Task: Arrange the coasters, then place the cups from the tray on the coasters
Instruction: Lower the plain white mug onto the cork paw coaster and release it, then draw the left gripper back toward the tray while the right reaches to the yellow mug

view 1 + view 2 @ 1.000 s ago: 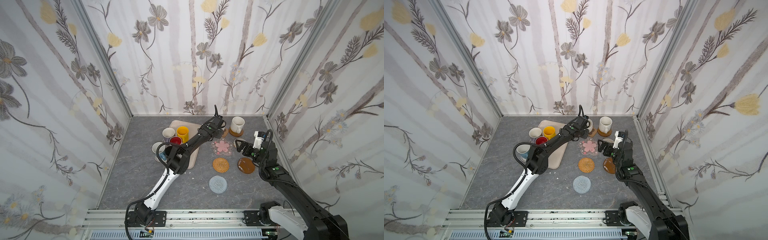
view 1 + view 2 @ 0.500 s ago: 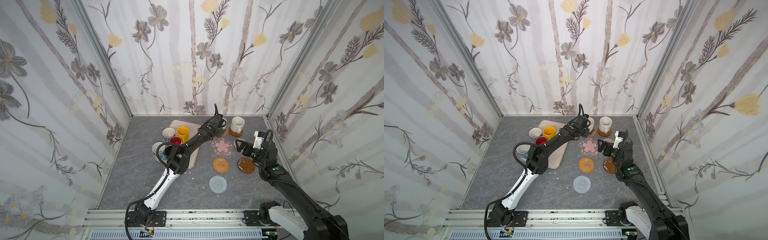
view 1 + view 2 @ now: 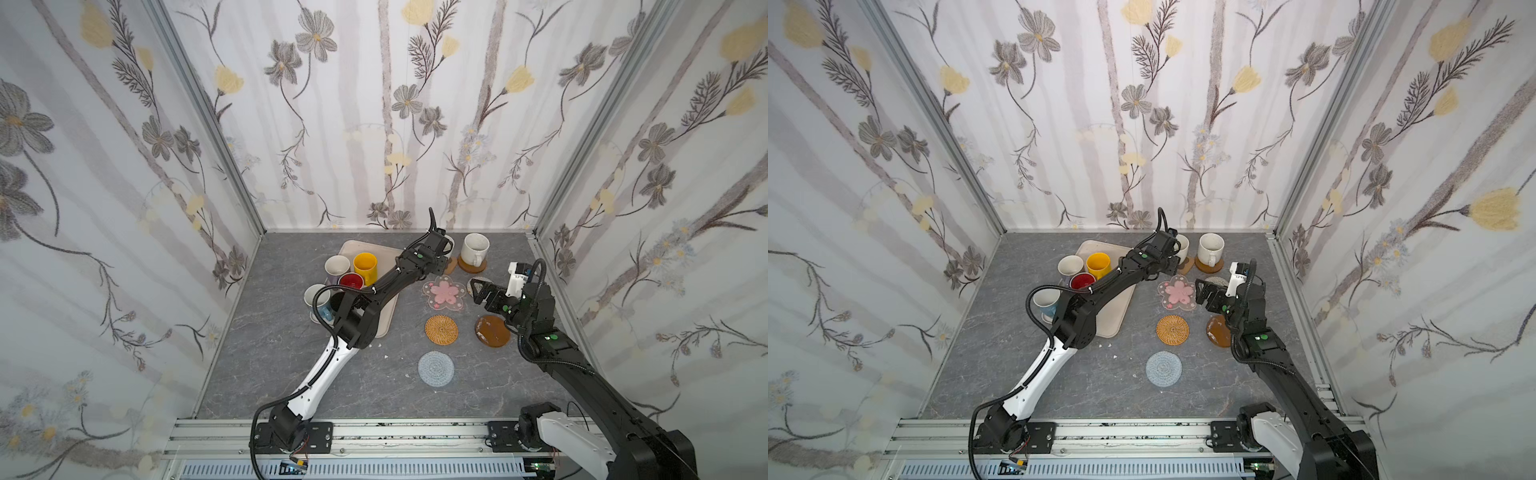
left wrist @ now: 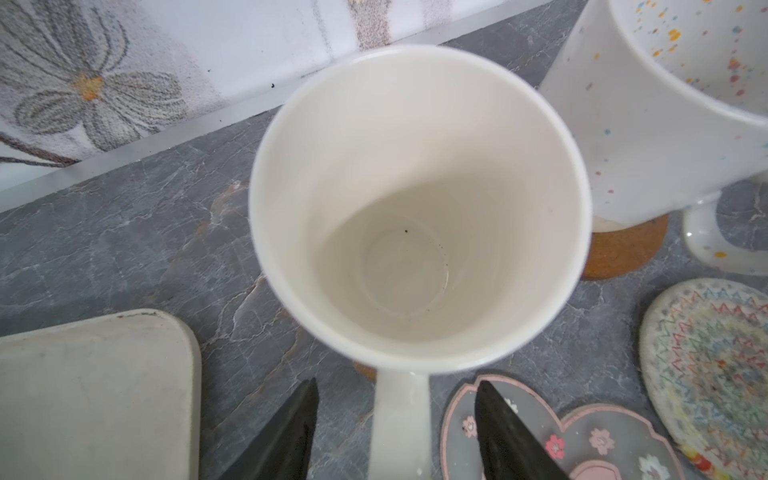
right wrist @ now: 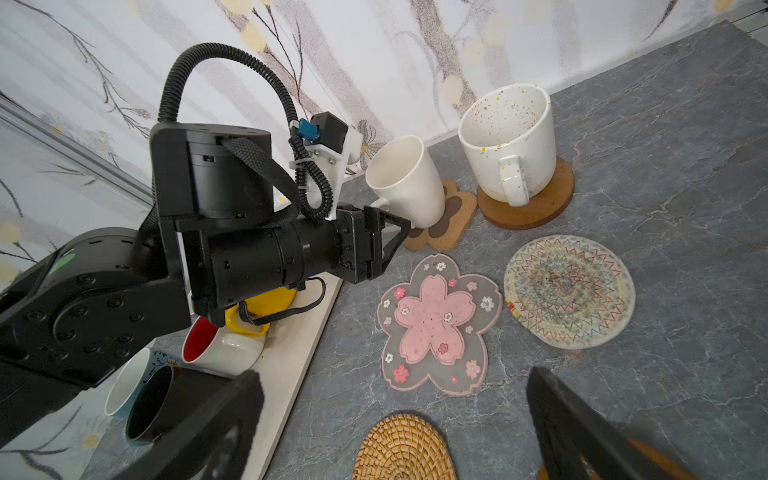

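The cream cup [image 4: 419,208] stands on the brown paw coaster [image 5: 449,220] near the back wall. My left gripper [image 4: 397,415] is open, its fingers [image 4: 291,436] either side of the cup's handle and clear of it. The speckled cup [image 3: 473,248] sits on a brown wooden round [image 3: 473,267]. My right gripper [image 5: 395,386] hangs open and empty above the floor to the right of the pink blossom coaster [image 3: 444,293] and the rattan coaster [image 3: 441,329]. Yellow [image 3: 365,266], red-inside [image 3: 351,281] and black [image 5: 153,403] cups stand at the tray [image 3: 353,248].
A beige woven coaster [image 5: 569,291] lies right of the blossom. A second wooden round [image 3: 492,329] and the grey-blue crocheted coaster [image 3: 436,368] lie nearer the front. A lavender cup [image 3: 336,266] and a light blue one [image 3: 316,297] stand by the tray's left edge.
My left gripper's jaws have spread apart and let go of the cream cup's handle. The cup stays on the paw coaster. The right arm has not moved.
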`<state>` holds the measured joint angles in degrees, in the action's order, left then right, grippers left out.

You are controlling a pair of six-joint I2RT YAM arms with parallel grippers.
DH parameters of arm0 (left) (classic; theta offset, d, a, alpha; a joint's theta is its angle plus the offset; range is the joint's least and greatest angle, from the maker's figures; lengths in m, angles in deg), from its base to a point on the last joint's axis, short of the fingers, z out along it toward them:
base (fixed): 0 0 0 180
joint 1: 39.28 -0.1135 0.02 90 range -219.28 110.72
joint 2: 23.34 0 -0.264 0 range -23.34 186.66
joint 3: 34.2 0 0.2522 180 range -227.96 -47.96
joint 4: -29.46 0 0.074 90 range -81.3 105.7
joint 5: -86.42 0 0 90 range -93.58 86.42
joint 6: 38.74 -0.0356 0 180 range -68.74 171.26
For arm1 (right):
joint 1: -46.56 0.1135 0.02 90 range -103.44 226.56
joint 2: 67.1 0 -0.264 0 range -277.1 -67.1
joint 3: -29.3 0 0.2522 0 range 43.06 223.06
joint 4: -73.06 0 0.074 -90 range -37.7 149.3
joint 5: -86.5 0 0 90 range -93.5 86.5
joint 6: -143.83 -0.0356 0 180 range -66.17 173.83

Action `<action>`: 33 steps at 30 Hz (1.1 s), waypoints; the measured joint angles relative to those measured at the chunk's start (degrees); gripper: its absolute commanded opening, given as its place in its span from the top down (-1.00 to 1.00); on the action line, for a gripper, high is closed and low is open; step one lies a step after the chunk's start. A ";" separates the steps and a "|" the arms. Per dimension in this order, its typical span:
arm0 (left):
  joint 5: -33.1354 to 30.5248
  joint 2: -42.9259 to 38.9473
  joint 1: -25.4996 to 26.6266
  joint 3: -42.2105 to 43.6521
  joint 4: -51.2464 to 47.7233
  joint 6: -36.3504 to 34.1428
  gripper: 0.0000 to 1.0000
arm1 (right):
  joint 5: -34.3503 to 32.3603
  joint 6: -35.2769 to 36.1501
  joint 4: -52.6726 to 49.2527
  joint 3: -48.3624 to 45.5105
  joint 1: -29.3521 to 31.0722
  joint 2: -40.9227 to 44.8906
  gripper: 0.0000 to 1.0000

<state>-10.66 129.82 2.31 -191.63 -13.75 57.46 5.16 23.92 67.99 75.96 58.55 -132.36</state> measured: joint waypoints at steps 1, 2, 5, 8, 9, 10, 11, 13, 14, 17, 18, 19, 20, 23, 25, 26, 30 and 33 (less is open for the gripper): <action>-0.26 -0.57 0.00 0.57 0.00 0.00 -0.48 | 0.00 0.02 -0.07 0.11 0.00 0.09 -0.99; -0.44 -1.29 0.00 1.18 -0.02 0.00 -0.53 | 0.00 0.15 -0.31 0.39 0.00 0.26 -0.99; -1.16 -4.33 0.00 3.39 0.00 -0.02 -0.72 | -0.02 0.68 -0.94 1.79 0.00 0.66 -0.99; -2.05 -8.00 0.13 5.81 0.15 -0.04 -0.85 | -0.02 1.31 -1.86 3.56 0.15 0.90 -0.99; -2.43 -9.33 0.22 6.75 0.20 -0.04 -0.89 | -0.02 1.66 -2.36 4.17 0.20 1.03 -0.99; -2.60 -10.34 0.24 7.58 0.26 -0.02 -0.92 | -0.02 1.81 -2.97 4.72 0.28 1.18 -0.99; -2.86 -11.67 0.28 8.70 0.22 0.00 -0.98 | 0.00 2.14 -3.67 5.33 0.37 1.31 -0.99; -3.34 -14.08 0.33 10.80 0.28 0.11 -1.00 | 0.57 2.86 -4.70 6.23 0.44 1.68 -0.99; -3.61 -15.41 0.33 11.93 0.22 0.31 -1.00 | 0.92 3.28 -5.29 6.58 0.55 1.97 -0.98; -4.55 -20.04 0.33 15.39 0.13 1.38 -1.00 | 1.97 3.91 -6.69 7.52 1.07 2.71 -0.89; -4.96 -21.84 0.33 16.65 0.35 1.66 -1.00 | 2.19 4.04 -7.08 7.82 1.42 2.82 -0.86; -5.35 -23.56 0.33 18.03 0.50 1.88 -1.00 | 2.58 4.11 -7.58 8.11 1.86 2.82 -0.85; -5.86 -25.51 0.33 19.63 0.57 2.27 -1.00 | 2.82 4.33 -8.33 8.46 2.54 2.80 -0.84; -7.48 -31.30 0.33 25.16 1.46 2.86 -1.00 | 2.93 4.90 -9.79 9.79 5.68 1.51 -0.82; -8.72 -34.95 0.28 29.07 2.19 3.19 -1.00 | 2.86 5.07 -11.13 11.17 8.20 0.07 -0.78; -9.31 -37.05 0.11 31.65 2.73 3.52 -1.00 | 2.64 5.14 -11.41 11.74 9.60 -0.81 -0.74; -11.04 -45.64 -1.36 42.97 3.93 5.73 -1.00 | 1.51 5.55 -12.04 14.12 13.79 -5.99 -0.57; -11.82 -52.02 -3.87 51.76 5.29 8.28 -1.00 | -0.61 5.46 -13.75 17.57 16.63 -11.61 -0.61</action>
<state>-22.48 77.80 -1.56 -139.88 -8.46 65.74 4.55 29.38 54.24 93.54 75.18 -143.96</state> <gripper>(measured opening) 0.998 0.779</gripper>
